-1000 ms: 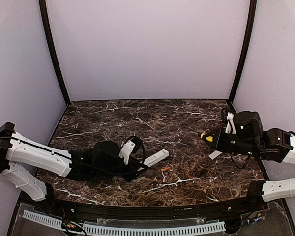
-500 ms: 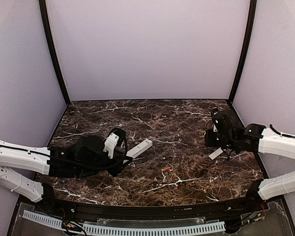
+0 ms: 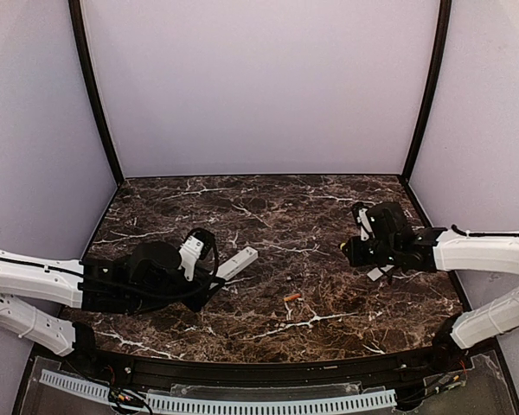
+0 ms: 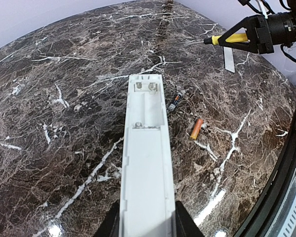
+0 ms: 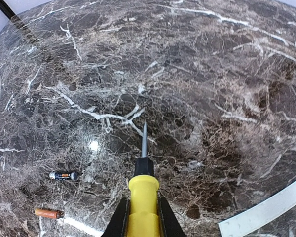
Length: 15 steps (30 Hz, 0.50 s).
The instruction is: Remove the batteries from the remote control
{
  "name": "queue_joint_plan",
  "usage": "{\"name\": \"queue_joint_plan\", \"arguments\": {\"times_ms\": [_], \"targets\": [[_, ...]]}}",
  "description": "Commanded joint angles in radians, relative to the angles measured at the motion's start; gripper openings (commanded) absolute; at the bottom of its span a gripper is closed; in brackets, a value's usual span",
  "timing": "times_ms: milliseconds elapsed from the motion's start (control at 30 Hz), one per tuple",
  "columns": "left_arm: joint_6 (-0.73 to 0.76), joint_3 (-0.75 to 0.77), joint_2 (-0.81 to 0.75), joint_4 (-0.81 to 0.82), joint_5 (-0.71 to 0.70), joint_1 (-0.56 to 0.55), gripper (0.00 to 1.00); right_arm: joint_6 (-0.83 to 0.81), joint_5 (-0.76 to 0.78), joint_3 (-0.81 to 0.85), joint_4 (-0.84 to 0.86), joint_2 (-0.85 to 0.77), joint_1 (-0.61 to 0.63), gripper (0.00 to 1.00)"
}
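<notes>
Both tools loaded, battery bay bare.
Left tool [image 4: 147, 223] grips the remote control [image 4: 146, 163]. An orange battery [image 4: 197, 128] and a dark battery [image 4: 174, 102] lie on the desk [image 4: 64, 148] just right of it. Farther right, the right tool [image 5: 142, 219] clamps a screwdriver [image 5: 143, 190] beside the cover strip [image 5: 266, 210].

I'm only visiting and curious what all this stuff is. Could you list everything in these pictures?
remote control: one, white, battery bay open and empty, held at left
orange battery: one, orange, loose on the table
dark battery: one, dark, on the table beside the remote's bay end
screwdriver: one, yellow handle, held at right
cover strip: one, white, flat on the table near the right arm
table: one, dark marble
left fingers: two, black, shut on the remote
right fingers: two, dark, shut on the screwdriver
</notes>
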Motion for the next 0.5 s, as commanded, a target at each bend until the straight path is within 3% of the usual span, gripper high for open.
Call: {"name": "queue_joint_plan", "arguments": {"times_ms": [0, 200, 467], "targets": [[-0.021, -0.016, -0.009, -0.009, -0.012, -0.005, 0.0, 0.137, -0.039, -0.053, 0.051, 0.023, 0.006, 0.0], [-0.03, -0.014, 0.016, 0.022, 0.002, -0.005, 0.0, 0.247, -0.007, -0.095, 0.046, 0.069, 0.074, 0.0], [-0.03, 0.002, 0.056, 0.043, 0.015, -0.005, 0.0, 0.376, 0.087, -0.033, -0.1, 0.193, 0.213, 0.0]]}}
